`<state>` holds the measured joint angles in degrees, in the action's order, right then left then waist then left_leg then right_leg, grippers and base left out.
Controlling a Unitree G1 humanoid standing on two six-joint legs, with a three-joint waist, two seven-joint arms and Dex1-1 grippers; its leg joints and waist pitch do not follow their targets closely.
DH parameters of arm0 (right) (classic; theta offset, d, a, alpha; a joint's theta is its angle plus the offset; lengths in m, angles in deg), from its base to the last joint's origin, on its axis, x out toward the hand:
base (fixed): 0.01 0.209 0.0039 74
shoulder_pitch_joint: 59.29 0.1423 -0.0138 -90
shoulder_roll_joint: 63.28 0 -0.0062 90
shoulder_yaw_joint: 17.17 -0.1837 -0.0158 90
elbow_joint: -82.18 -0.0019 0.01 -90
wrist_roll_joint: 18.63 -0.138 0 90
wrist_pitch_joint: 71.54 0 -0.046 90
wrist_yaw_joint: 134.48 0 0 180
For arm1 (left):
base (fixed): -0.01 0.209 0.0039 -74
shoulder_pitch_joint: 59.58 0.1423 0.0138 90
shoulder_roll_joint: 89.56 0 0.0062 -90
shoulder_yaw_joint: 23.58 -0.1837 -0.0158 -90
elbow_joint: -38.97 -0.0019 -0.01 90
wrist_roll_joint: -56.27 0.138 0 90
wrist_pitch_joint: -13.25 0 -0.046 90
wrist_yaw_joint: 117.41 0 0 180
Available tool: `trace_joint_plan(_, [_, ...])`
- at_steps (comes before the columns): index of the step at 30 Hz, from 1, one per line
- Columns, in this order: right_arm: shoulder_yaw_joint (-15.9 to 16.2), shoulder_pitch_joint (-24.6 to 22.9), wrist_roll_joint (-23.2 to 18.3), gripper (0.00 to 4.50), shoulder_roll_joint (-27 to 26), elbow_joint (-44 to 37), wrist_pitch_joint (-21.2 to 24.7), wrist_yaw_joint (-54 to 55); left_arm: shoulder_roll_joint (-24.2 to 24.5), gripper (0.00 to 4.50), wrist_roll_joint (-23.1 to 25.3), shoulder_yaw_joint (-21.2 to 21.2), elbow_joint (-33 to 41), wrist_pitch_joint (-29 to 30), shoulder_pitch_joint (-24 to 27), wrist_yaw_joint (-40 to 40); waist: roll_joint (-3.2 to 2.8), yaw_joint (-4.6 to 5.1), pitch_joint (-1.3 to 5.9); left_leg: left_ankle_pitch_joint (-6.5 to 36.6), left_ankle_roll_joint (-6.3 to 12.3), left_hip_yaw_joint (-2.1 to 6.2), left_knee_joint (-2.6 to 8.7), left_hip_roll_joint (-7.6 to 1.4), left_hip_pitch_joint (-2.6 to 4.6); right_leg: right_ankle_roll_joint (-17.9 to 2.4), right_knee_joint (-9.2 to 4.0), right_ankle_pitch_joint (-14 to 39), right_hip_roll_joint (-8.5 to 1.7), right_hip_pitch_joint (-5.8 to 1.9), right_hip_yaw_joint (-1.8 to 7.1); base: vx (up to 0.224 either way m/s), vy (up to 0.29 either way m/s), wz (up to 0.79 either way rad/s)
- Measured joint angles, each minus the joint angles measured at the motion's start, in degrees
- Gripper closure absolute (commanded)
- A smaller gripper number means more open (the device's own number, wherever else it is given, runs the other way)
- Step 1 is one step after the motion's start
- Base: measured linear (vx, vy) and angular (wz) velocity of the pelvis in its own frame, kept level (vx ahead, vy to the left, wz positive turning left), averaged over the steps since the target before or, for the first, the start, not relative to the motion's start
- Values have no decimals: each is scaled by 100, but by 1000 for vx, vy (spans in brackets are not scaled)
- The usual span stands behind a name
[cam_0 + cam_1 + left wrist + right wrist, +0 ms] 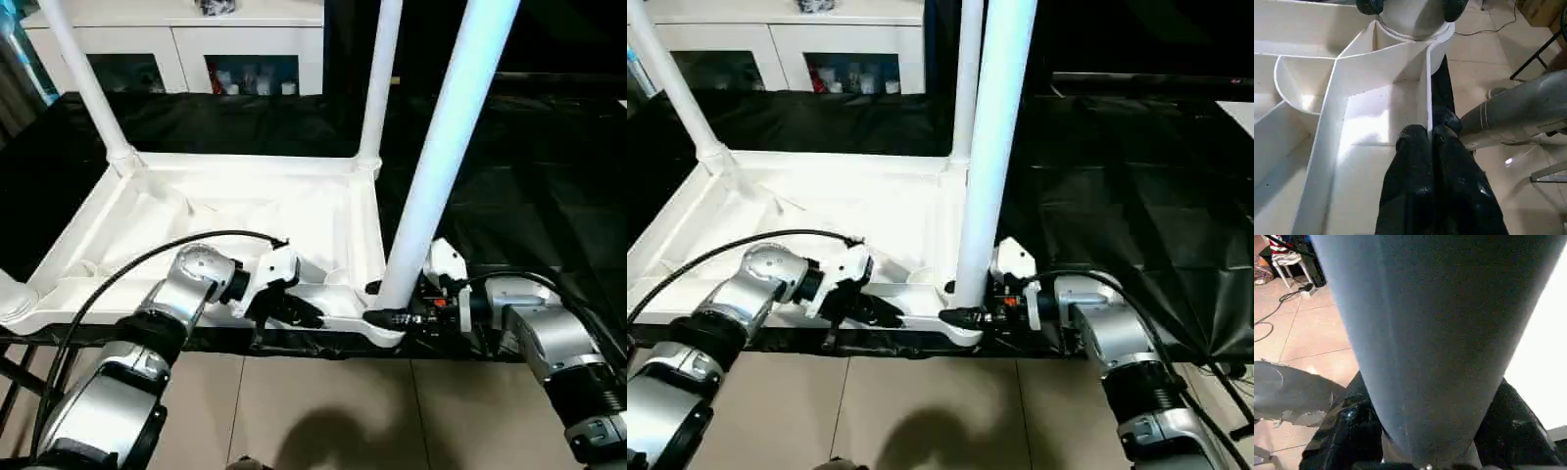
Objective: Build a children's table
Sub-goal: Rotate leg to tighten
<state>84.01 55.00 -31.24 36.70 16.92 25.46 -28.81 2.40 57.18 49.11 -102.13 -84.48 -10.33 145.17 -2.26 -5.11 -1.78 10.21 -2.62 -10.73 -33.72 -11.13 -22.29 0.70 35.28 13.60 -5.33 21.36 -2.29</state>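
Observation:
The white table top (245, 211) lies upside down on the black-covered bench, ribs facing up. Four white legs stand in its corner sockets: back left (88, 83), back right, near right and near left. My left gripper (294, 311) is at the front edge, shut on a thin upright rim wall (1427, 83) of the top. My right gripper (377, 304) reaches in from the right and closes around the foot of the near right leg (1440, 333), one black finger (1342, 431) on each side of it.
A white cabinet with glass doors (176, 49) stands behind the bench. Black cloth (509, 196) covers the bench to the right of the top. Tiled floor (323, 411) lies below the front edge. A black cable (127, 264) arcs over my left forearm.

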Motion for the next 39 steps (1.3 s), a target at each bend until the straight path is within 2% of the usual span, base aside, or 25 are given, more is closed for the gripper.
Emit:
trace_joint_plan(3, [-3,-58,0,249,-23,-101,34,27,-21,450,2,3,-25,4,-11,12,-2,-9,1,0,0,0,0,-1,1,0,1,0,0,-1,0,0,0,0])
trace_joint_plan(7, [-176,-404,-15,252,-137,-443,127,366,-105,450,78,-4,-55,86,-32,-76,-3,-31,3,1,-2,-10,0,-3,13,0,0,0,-4,-14,-1,0,0,0])
trace_joint_plan(11, [-525,-569,135,253,-540,-387,130,1528,-322,450,234,72,-225,301,-144,-856,17,-8,4,12,-22,-39,13,-10,61,-14,-1,-8,-12,-52,4,-14,0,0])
trace_joint_plan(13, [-770,-545,311,255,-906,-236,120,2528,-524,450,350,96,-332,484,-264,-1456,36,37,-9,12,-24,-51,20,-9,96,-9,-12,-5,-14,-60,17,-62,5,-2])
trace_joint_plan(15, [-927,-389,467,257,-1223,15,137,3446,-756,450,397,169,-393,623,-278,-1993,48,136,-16,12,-24,-44,29,5,129,27,-38,16,-23,-62,16,-70,24,-12])
trace_joint_plan(16, [-964,-364,481,257,-1283,65,140,3583,-794,450,399,181,-405,645,-280,-2074,53,155,-18,12,-24,-42,32,9,132,29,-42,17,-25,-61,17,-55,26,-8])
trace_joint_plan(19, [-1391,53,643,257,-1994,593,158,5315,-1181,450,554,236,-619,799,-437,-2931,65,267,-24,12,-24,-38,58,19,131,32,-87,19,-28,-52,16,0,0,0])
trace_joint_plan(22, [-1477,293,809,257,-2301,838,141,6077,-1257,450,591,242,-692,796,-479,-3231,59,319,-21,12,-24,-38,94,28,127,22,-134,13,-27,-51,16,0,0,0])
trace_joint_plan(23, [-1477,323,856,257,-2329,890,112,6149,-1267,450,600,252,-719,783,-489,-3258,62,320,-20,12,-24,-39,94,28,127,1,-135,0,-27,-51,16,0,0,0])
trace_joint_plan(24, [-1477,341,873,222,-2334,935,59,6153,-1265,450,620,254,-729,742,-488,-3264,62,321,-20,12,-24,-43,94,29,129,-17,-135,-12,-27,-51,18,0,0,0])
trace_joint_plan(25, [-1477,339,875,222,-2335,951,12,6153,-1264,450,627,255,-730,718,-488,-3260,62,320,-20,12,-24,-45,94,29,128,-18,-134,-14,-27,-51,19,0,0,0])
trace_joint_plan(27, [-1477,340,871,185,-2341,963,-41,6150,-1249,450,640,254,-730,661,-488,-3217,61,316,-19,12,-23,-49,94,28,122,-19,-131,-33,-27,-54,21,0,0,0])
trace_joint_plan(31, [-1493,319,757,153,-2287,956,-101,5711,-1118,450,647,254,-730,449,-486,-2956,52,313,-25,12,-23,-56,96,21,114,4,-128,-117,-28,-42,20,0,0,0])
trace_joint_plan(35, [-1196,202,669,137,-1771,793,-105,4485,-917,450,508,263,-684,239,-436,-2378,54,301,-29,7,-31,-54,117,6,106,-11,-119,-147,-17,-26,9,13,-6,0])
trace_joint_plan(39, [-808,47,547,137,-1128,490,-163,3069,-641,450,327,294,-532,203,-400,-1608,44,213,-29,-10,-9,-59,113,-24,63,1,-114,-131,6,18,-4,56,-17,-2])
